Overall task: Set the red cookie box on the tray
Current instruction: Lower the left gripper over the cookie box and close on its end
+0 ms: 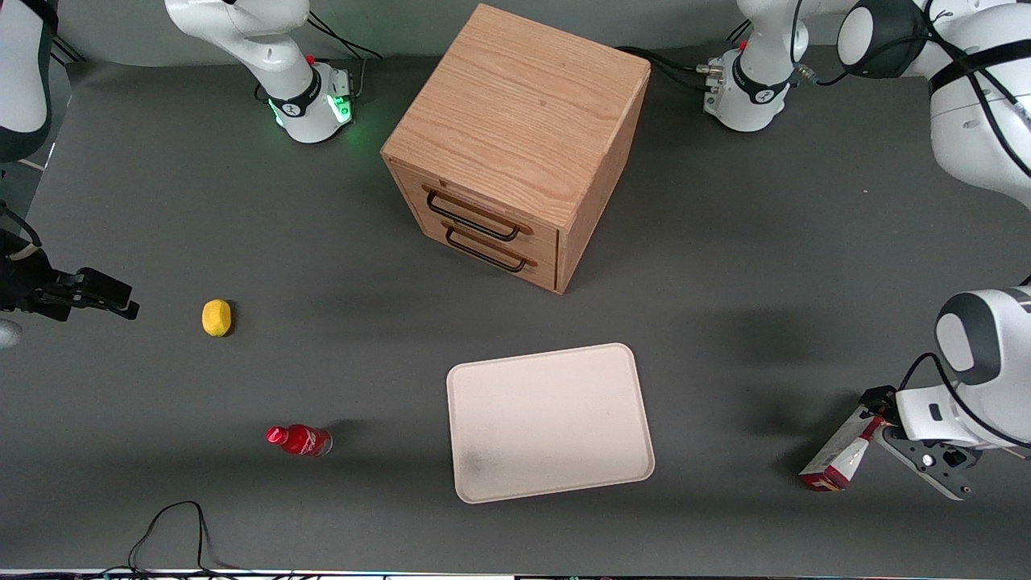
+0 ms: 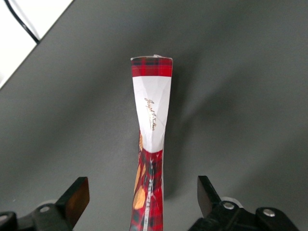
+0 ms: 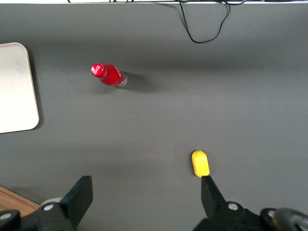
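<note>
The red cookie box stands on edge on the dark table toward the working arm's end, well apart from the tray. In the left wrist view the red cookie box shows a red plaid end and a white face. My left gripper is still above the box and open. In the left wrist view the box shows between its two fingers without touching either; the gripper is not yet down around it. The cream-white tray lies flat near the table's middle with nothing on it, and the tray also shows in the right wrist view.
A wooden drawer cabinet stands farther from the front camera than the tray. A small red bottle and a yellow object lie toward the parked arm's end. A black cable loops at the near table edge.
</note>
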Robot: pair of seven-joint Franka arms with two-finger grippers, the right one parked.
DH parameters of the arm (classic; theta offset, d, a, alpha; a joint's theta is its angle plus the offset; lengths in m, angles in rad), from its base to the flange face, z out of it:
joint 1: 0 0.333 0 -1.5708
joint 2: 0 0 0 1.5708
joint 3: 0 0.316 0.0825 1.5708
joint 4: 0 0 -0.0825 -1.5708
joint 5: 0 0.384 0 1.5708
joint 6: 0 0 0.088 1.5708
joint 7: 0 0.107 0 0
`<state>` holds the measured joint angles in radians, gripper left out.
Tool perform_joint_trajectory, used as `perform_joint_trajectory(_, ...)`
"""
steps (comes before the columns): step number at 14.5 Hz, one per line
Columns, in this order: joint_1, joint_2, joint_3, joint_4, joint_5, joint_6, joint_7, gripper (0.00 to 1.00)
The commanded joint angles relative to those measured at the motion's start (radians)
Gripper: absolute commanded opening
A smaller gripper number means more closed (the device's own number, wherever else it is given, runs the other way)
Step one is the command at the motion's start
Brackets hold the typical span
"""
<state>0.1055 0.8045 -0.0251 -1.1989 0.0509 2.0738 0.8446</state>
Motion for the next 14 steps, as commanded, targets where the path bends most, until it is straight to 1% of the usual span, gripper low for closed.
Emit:
perform_joint_trajectory(1, 0.02, 0.022, -0.012, -0.03, -0.008, 0.066, 0.045, 1.0)
perform_joint_trajectory(7, 0.022, 0.088, -0.025, -0.03, -0.011, 0.153, 0.05, 1.0)
perform_joint_trajectory(9, 0.022, 0.093, -0.027, -0.03, -0.011, 0.164, 0.05, 1.0)
perform_joint_trajectory(10, 0.023, 0.093, -0.027, -0.031, -0.011, 0.164, 0.05, 0.96)
perform_joint_trajectory(11, 0.023, 0.091, -0.029, -0.031, -0.011, 0.164, 0.05, 0.85)
perform_joint_trajectory(12, 0.023, 0.091, -0.029, -0.03, -0.013, 0.163, 0.05, 0.63)
perform_joint_trajectory(13, 0.023, 0.091, -0.027, -0.03, -0.02, 0.163, 0.048, 0.44)
perform_joint_trajectory(14, 0.023, 0.09, -0.027, -0.03, -0.037, 0.158, 0.047, 0.3)
